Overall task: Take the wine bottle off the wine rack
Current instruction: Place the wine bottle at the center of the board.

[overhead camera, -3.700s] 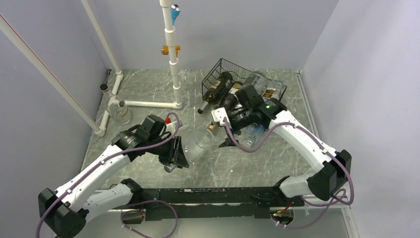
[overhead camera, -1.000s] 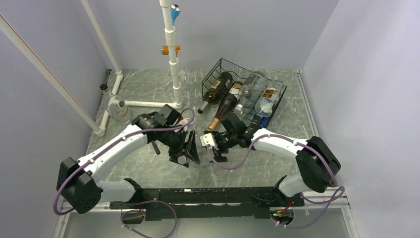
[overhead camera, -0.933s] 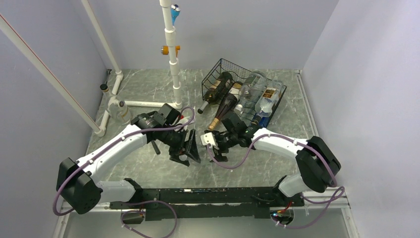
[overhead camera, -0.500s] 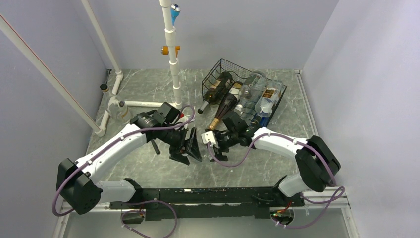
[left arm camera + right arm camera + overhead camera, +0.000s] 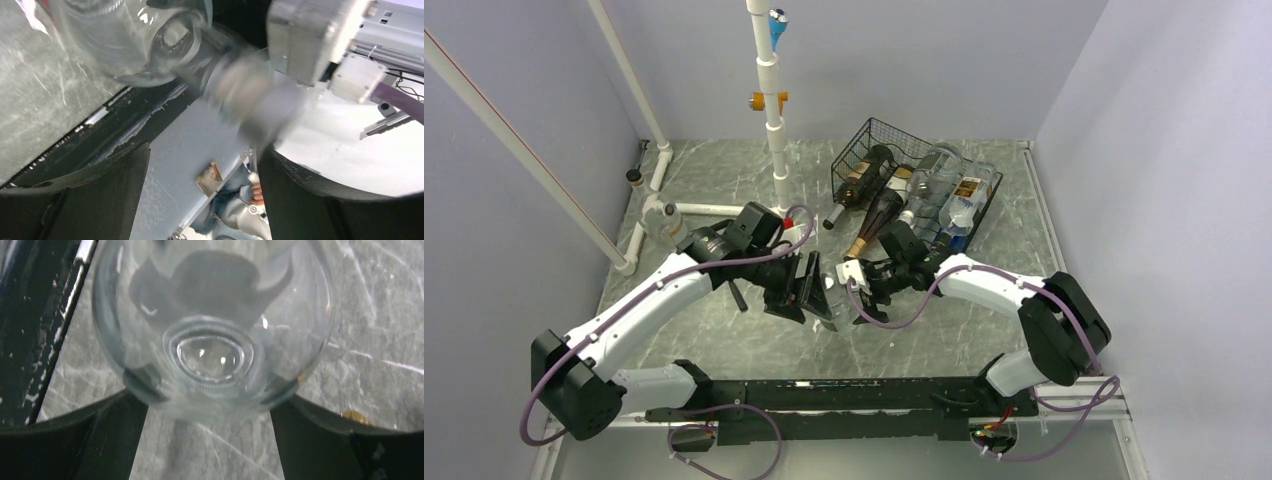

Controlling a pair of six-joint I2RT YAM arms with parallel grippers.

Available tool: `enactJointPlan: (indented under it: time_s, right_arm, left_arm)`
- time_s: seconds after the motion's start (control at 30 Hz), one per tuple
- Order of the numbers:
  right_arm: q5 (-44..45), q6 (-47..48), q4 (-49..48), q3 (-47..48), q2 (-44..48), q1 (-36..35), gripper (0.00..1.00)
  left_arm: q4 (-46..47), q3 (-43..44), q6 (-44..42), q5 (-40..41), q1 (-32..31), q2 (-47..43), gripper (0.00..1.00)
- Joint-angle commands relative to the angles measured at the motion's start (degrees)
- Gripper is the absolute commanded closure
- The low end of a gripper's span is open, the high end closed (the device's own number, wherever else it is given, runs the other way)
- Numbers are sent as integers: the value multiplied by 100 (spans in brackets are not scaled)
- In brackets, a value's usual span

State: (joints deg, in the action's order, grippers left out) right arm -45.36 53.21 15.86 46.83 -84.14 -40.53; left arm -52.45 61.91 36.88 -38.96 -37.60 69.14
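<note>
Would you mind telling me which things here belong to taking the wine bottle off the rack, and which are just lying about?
Part of the job:
- wine rack
- bottles lying on it
- clear bottle, already off the rack

Just lying about:
- white pipe frame
- small clear container by its foot

No legible text; bottle labels (image 5: pixel 969 187) too small.

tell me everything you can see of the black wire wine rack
The black wire wine rack is thin metal with grid sides. It stands at the far right of the grey marbled table, angled to its edges. Dark bottles lie in its left half and clear bottles in its right, necks toward the near side.
</note>
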Motion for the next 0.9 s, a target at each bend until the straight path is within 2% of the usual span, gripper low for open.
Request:
enactJointPlan:
  time_s: [0.0, 0.2, 0.53, 0.63, 0.87]
  right_arm:
    - [-416, 128, 114, 41, 11, 60, 11]
    - [-421, 172, 442, 234, -55, 130, 9]
    - [-531, 108, 682, 386, 88, 291, 9]
    - [-668, 59, 793, 438, 192, 429, 9]
    - [-977, 151, 1131, 556, 312, 690, 9]
  left_arm:
    - [601, -4, -275, 312, -51, -458, 16]
    - [1755, -570, -845, 916, -356, -1218, 12]
    - [4044, -2263, -1516, 1855, -460, -2768, 5]
    - [4848, -2897, -1540, 2138, -454, -3199, 1]
    - [6494, -3976, -1287, 2645, -452, -3923, 1]
